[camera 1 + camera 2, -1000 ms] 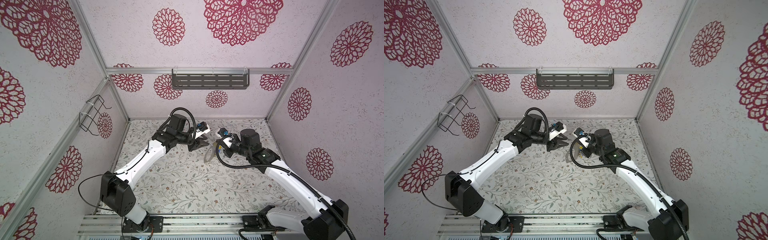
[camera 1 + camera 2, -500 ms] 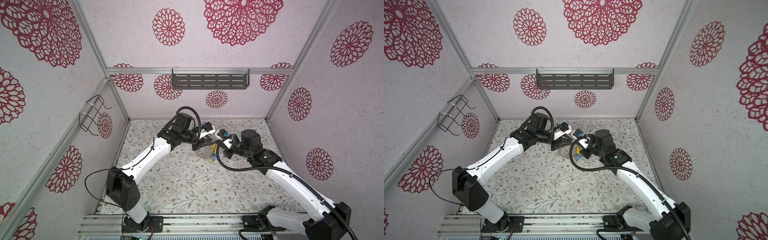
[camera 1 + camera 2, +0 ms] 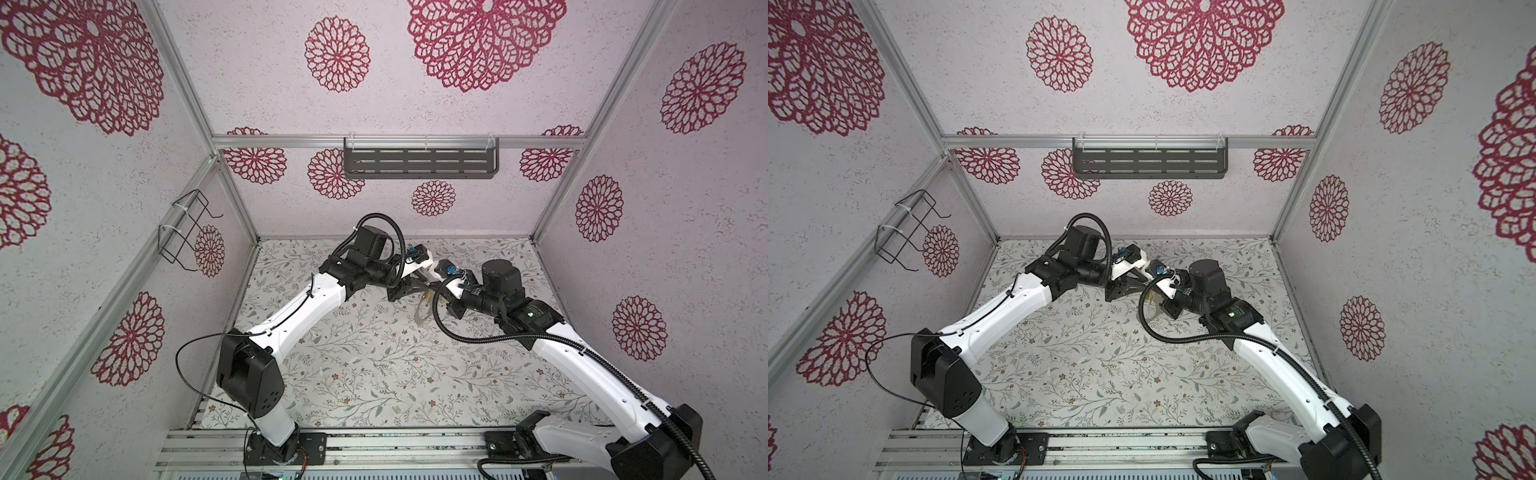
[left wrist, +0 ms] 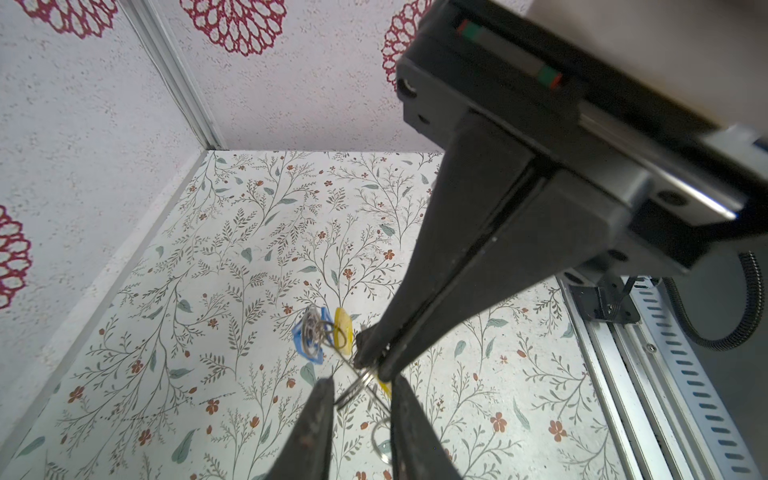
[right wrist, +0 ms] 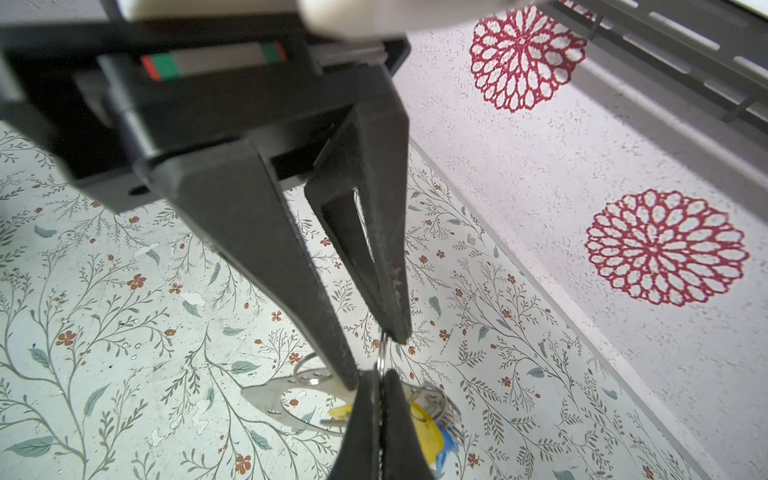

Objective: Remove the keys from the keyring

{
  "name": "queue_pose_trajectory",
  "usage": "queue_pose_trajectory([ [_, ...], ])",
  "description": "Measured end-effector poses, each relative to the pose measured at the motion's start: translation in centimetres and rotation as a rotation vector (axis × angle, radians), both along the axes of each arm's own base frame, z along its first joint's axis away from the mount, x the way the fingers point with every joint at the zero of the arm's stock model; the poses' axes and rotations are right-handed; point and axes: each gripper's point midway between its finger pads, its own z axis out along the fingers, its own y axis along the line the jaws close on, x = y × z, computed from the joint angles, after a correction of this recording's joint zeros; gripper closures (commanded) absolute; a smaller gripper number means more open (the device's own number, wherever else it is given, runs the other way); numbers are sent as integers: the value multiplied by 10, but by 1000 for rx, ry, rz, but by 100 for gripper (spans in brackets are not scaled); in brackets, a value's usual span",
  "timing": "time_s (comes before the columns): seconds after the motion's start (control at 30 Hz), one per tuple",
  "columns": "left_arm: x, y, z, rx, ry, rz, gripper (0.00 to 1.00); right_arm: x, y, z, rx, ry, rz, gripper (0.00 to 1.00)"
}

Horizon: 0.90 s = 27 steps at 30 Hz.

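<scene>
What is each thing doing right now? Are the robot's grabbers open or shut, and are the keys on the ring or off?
Left gripper: open, jaws apart on either side of a small wire ring.
Right gripper: shut, pinching the keyring.
Keyring: held by the right gripper, keys attached.
Keys: yellow and blue, bunched together, not yet off the keyring.

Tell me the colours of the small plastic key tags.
Yellow and blue key tags, clearest in the left wrist view.
</scene>
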Motion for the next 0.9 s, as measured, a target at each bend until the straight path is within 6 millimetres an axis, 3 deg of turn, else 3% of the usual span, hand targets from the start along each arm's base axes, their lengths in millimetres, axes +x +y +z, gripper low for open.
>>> queue_pose_trajectory([
  [0.2, 1, -2, 0, 0, 2, 1, 68, 1, 0, 1, 3, -3, -1, 100],
  [0.37, 2, -1, -2, 8, 8, 9, 90, 1, -1, 3, 9, -8, -6, 100],
  [0.53, 3, -3, -5, 8, 19, 1, 99, 2, -3, 6, 24, -5, -21, 100],
  [0.8, 3, -4, -4, 3, 21, -1, 100, 3, -3, 8, 48, 8, -36, 100],
  [0.83, 3, -4, -4, 3, 21, 0, 100, 3, -3, 8, 49, 9, -38, 99],
  [0.9, 4, -4, -3, -1, 19, 1, 100, 5, -4, 9, 56, 12, -54, 82],
])
